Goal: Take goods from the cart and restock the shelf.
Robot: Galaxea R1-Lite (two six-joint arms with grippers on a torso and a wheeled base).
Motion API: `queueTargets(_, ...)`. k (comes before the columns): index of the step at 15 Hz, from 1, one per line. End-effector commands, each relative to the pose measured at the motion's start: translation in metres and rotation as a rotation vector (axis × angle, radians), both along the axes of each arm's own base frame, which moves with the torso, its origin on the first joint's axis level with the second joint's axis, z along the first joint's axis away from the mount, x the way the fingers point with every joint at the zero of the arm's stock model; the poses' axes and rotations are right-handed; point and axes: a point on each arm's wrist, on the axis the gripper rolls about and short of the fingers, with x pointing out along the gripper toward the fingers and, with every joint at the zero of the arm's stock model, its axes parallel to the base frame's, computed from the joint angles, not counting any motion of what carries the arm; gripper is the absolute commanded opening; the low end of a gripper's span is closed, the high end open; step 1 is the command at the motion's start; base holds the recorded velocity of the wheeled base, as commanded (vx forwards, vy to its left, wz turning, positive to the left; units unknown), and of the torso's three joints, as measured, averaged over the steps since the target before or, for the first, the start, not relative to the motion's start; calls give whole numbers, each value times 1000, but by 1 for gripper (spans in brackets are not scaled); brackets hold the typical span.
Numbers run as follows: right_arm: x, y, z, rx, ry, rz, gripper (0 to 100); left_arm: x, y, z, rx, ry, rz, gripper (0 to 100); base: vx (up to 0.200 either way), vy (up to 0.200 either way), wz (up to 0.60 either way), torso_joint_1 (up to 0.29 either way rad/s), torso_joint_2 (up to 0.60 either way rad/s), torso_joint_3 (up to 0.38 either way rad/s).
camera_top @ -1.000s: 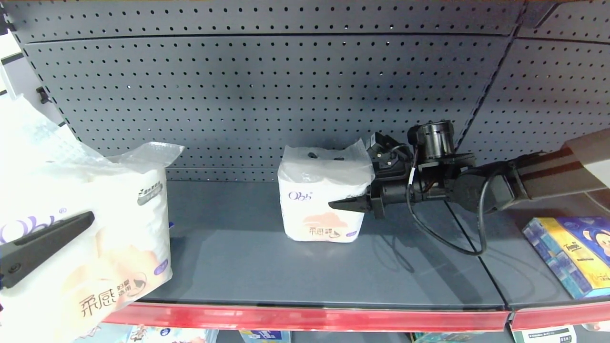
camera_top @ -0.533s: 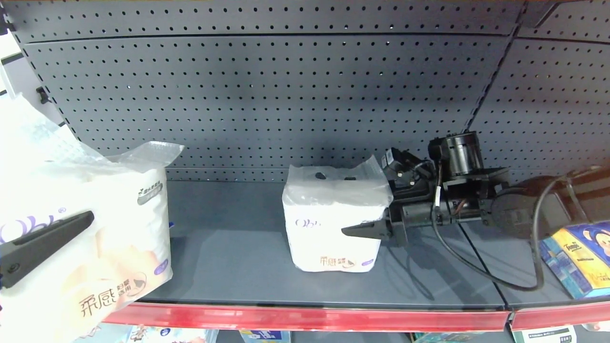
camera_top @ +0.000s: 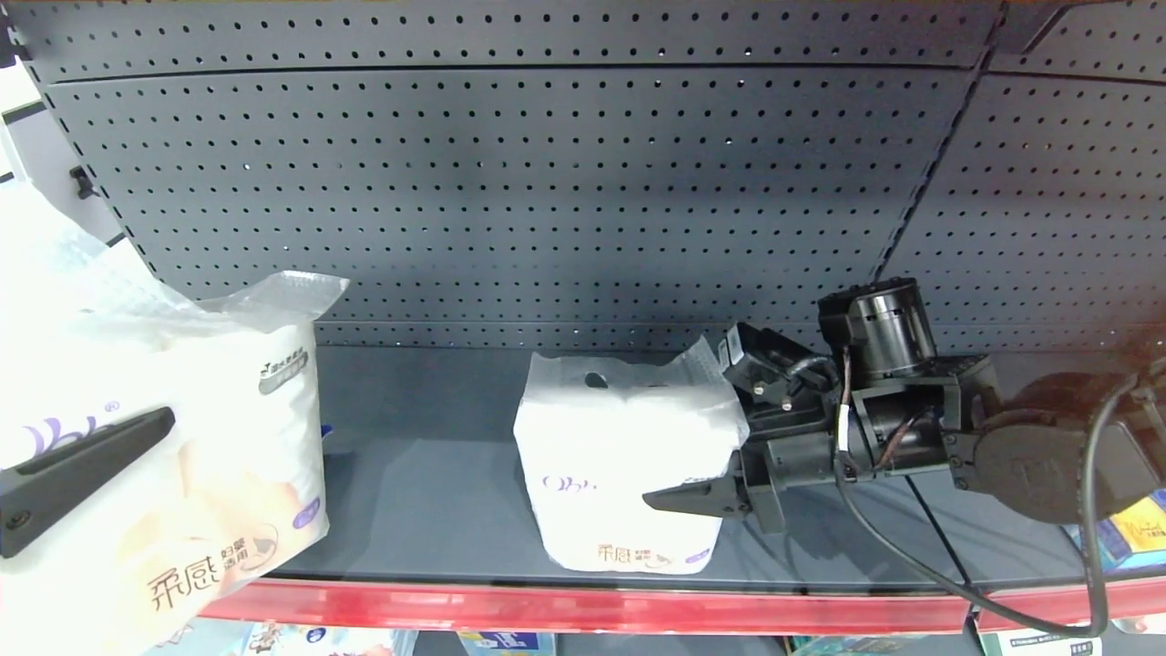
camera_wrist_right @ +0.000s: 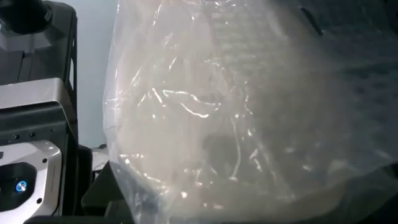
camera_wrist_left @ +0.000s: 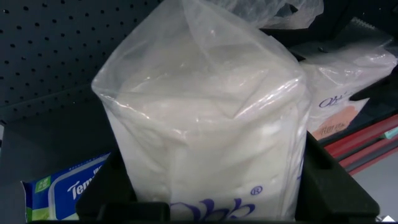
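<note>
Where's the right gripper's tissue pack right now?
Head view, centre: the tissue pack sits on the grey shelf near its red front edge, with the right gripper clamped on its right side.

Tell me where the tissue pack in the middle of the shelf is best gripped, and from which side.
Probably grip the middle tissue pack mid-height across its front and back faces, coming from the right, as the right gripper does. Its body is blocky and upright; the crinkled plastic top is loose.

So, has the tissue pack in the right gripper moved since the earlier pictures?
Yes: the tissue pack came forward, toward the red shelf edge.
</note>
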Motion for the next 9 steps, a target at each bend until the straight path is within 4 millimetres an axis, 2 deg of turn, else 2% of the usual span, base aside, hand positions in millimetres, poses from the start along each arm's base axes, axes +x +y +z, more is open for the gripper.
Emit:
queueTargets(1, -6, 0, -1, -4, 4, 11, 0, -1, 0, 0, -1, -5, -1, 0, 0, 0, 0, 0, 0, 0)
queueTargets(9, -14, -2, -6, -18, 24, 18, 0, -2, 0, 0, -1, -5, -1, 0, 0, 0, 0, 0, 0, 0)
